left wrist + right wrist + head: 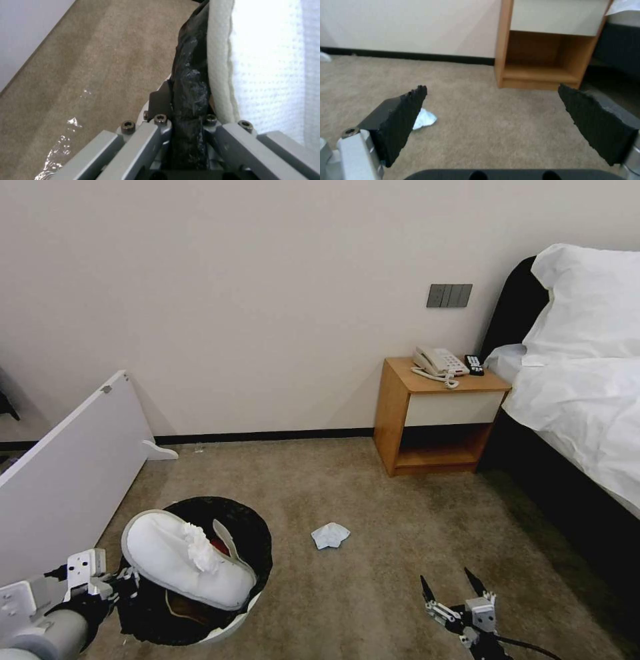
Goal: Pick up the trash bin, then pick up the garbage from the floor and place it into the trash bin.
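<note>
Left gripper [123, 583] is clamped on the bag-lined rim of the trash bin [247, 527], a white slipper [180, 560] inside. Right gripper [453, 583] hangs spread wide above the floor [373, 587], near a crumpled tissue [329, 535].

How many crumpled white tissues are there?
2: one crumpled white tissue lies on the beige carpet; another sits on the white slipper in the black-lined bin. More may hide inside.

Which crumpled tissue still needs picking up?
The crumpled tissue lying alone on the carpet; the other tissue already sits on the slipper in the trash bin.
</note>
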### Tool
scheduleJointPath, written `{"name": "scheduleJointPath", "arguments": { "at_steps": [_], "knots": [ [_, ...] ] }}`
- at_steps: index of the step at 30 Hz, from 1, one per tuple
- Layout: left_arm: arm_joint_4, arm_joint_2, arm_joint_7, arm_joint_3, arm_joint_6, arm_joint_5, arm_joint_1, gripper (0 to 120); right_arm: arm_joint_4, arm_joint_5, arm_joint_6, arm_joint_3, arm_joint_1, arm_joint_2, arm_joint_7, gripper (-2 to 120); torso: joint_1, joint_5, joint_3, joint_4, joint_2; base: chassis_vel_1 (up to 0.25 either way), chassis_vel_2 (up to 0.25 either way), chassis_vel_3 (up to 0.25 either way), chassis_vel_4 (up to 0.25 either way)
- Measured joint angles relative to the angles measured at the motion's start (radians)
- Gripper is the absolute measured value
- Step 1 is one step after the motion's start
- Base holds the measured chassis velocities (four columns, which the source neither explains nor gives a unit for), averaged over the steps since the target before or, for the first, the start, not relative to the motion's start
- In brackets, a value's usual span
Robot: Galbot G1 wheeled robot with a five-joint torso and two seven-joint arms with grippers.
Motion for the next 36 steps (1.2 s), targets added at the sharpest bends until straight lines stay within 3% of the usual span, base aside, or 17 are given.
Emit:
{"name": "scheduleJointPath", "arguments": {
  "at_steps": [5,36],
  "knots": [
    [0.0,-0.003,0.0,-0.004,0.0,0.0,-0.001,3,-0.011,-0.027,0.019,0.025,0.011,0.038,-0.017,100,0.0,0.0002,0.0,-0.0002,0.0,0.0,0.0,0.0,0.0],
    [-0.003,-0.014,0.002,0.008,0.0,0.004,0.0,3,-0.014,-0.041,0.025,0.036,0.002,0.037,-0.036,100,0.0,0.0002,0.0,-0.0001,0.0,-0.018,0.022,0.024,-0.017]
  ]
}}
